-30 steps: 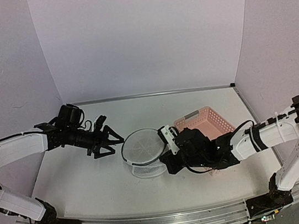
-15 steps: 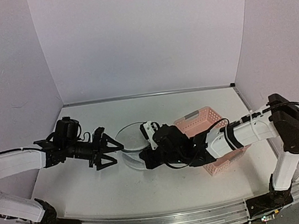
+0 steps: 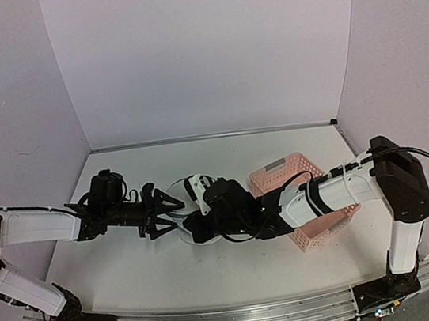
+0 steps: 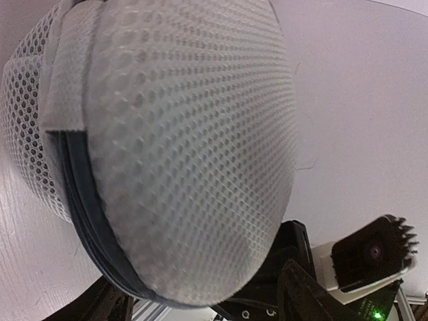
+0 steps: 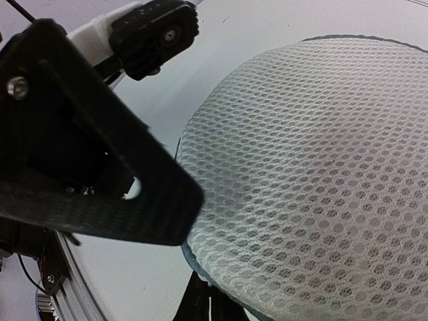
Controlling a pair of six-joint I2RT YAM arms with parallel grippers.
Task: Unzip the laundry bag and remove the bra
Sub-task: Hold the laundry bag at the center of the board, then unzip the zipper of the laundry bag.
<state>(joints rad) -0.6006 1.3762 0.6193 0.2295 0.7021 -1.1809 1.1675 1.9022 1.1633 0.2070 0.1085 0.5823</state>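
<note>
Working near to far. Right tool [image 5: 198, 257] is nearest, low over the surface [image 3: 111, 275]. Its jaws stand one on each side of the near edge of the laundry bag [image 4: 194, 147], but I cannot tell whether they actually pinch it.

The bag sits mid-surface between the two tools, domed mesh face showing, with the dark zipper rim [image 4: 83, 214] running round it. It looks closed. The bra cannot be made out through the mesh.

Left tool [image 3: 178, 215] is just beside the bag's left side, jaws spread wide, holding nothing. Pink basket [image 3: 300, 171] is far right, beside the right arm.

Step in hand, as judged: find and take the zipper pull.
- No pull visible. The white fabric tab [image 4: 63, 73] crossing the rim may cover it, so check there first.
- Right tool should anchor the rim close to the pull, otherwise the soft bag will probably drag or fold.
- Left tool should narrow onto the pull alone, not the mesh, then follow the rim's curve.
</note>
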